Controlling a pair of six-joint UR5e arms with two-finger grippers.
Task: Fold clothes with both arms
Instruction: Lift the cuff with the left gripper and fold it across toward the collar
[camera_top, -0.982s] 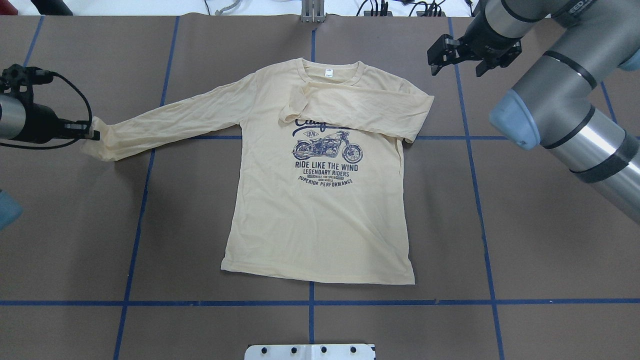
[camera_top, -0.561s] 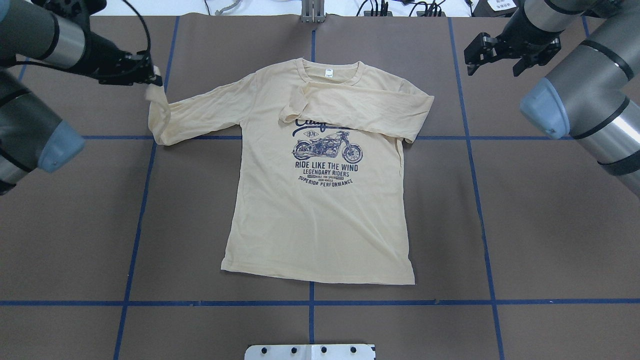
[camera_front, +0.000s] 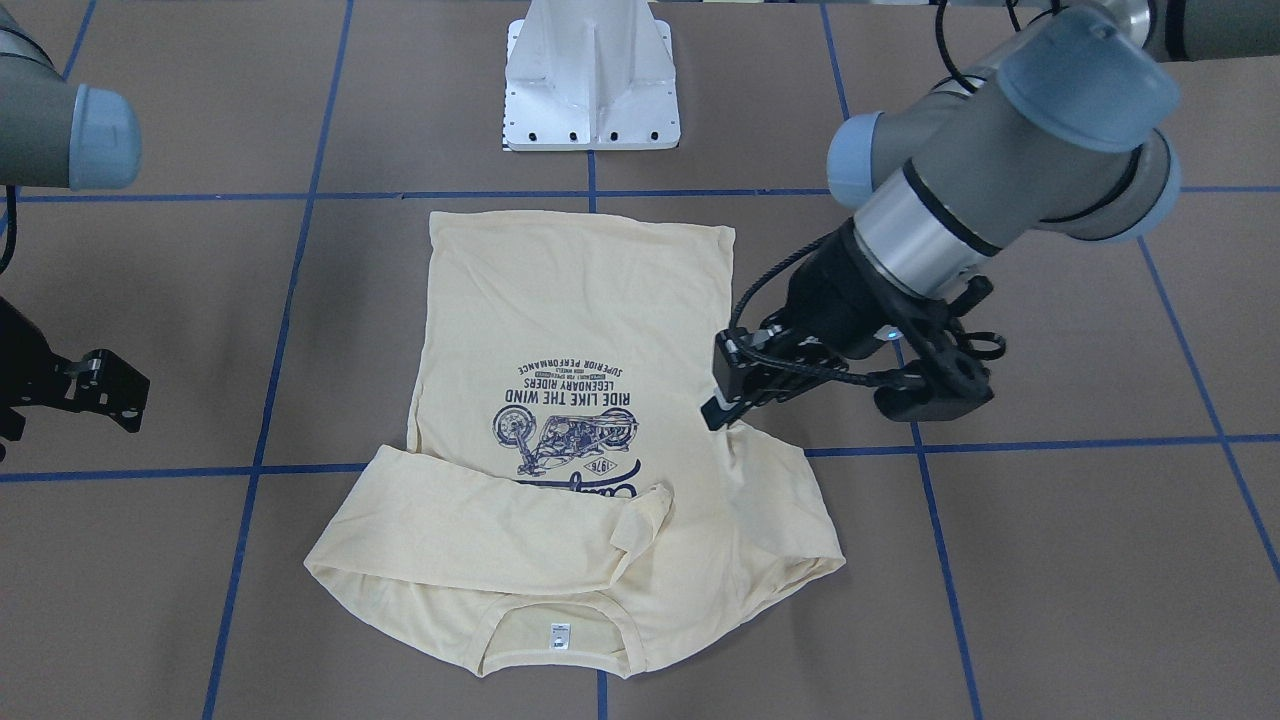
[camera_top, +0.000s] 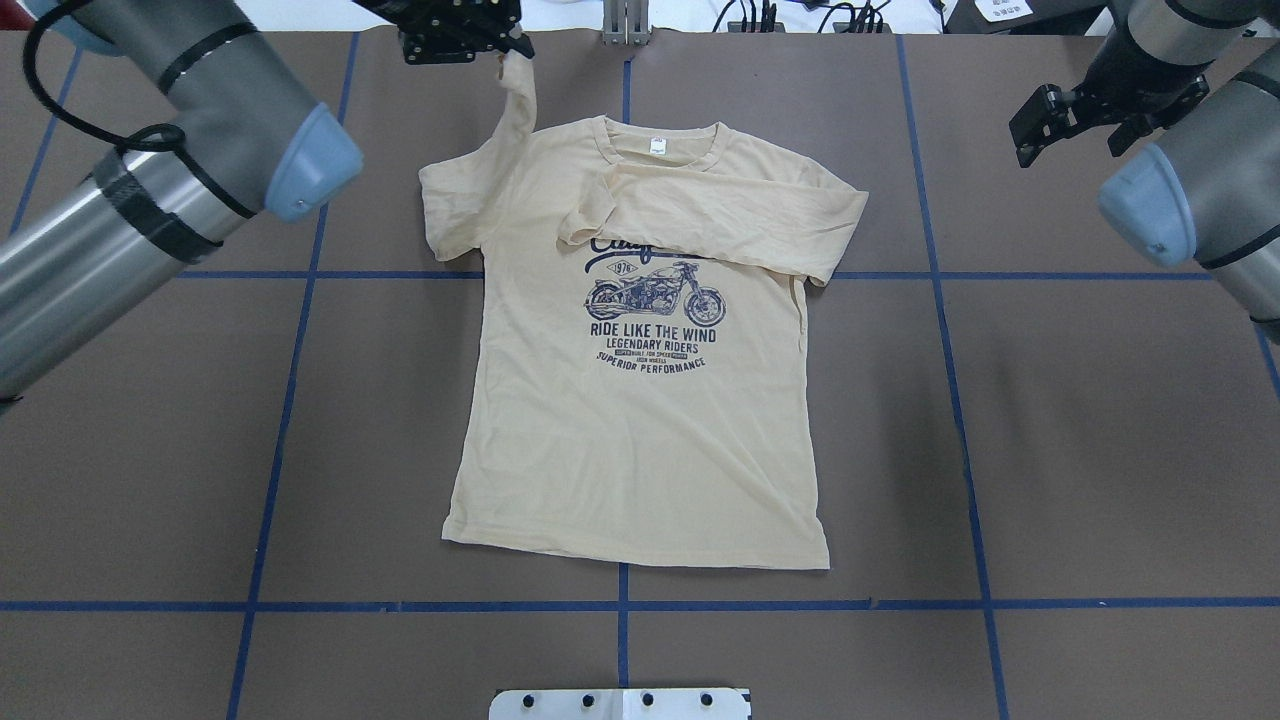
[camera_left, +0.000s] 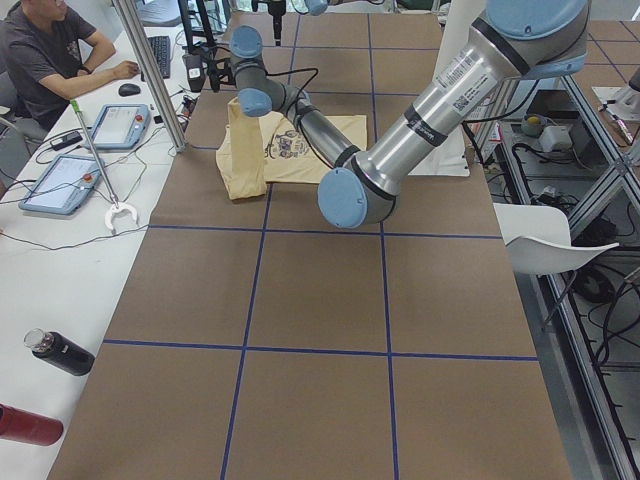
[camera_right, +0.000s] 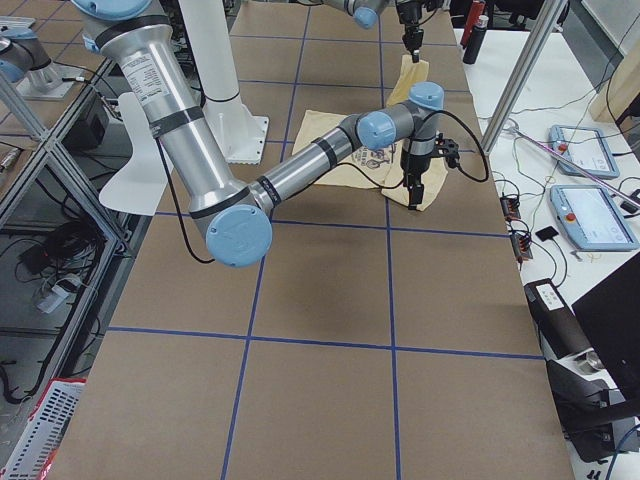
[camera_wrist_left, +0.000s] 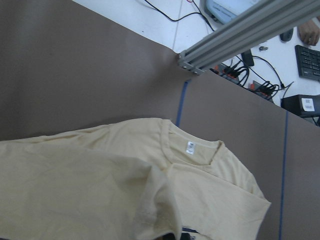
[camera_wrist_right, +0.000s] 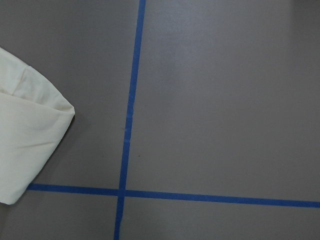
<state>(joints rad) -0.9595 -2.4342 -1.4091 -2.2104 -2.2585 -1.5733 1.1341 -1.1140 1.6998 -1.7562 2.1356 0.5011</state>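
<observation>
- Front view: the shirt (camera_front: 570, 290) lay flat and print-up on the brown table (camera_front: 1050, 560), with its collar toward the camera. The left gripper (camera_front: 720, 408) was clenched on one sleeve (camera_front: 770, 480) at the shirt's side and held the cuff end off the table. The right gripper (camera_front: 110, 385) hung well apart from the shirt, jaws released and holding nothing.
- Overhead: the held sleeve rose from the shoulder to the left gripper, beyond the collar. The other sleeve (camera_top: 720, 215) lay folded across the chest and covered the top of the print (camera_top: 650, 320).
- Left side view: the raised sleeve hung as a loose fold at the shirt's near side.
- Right side view: the right gripper hung near the shirt's closest edge.
- Left wrist: the collar and its white label (camera_wrist_left: 190, 146) showed below, with a grey post (camera_wrist_left: 240, 30) beyond them.
- Right wrist: only a shirt corner and blue tape (camera_wrist_right: 131, 100) on the table.
</observation>
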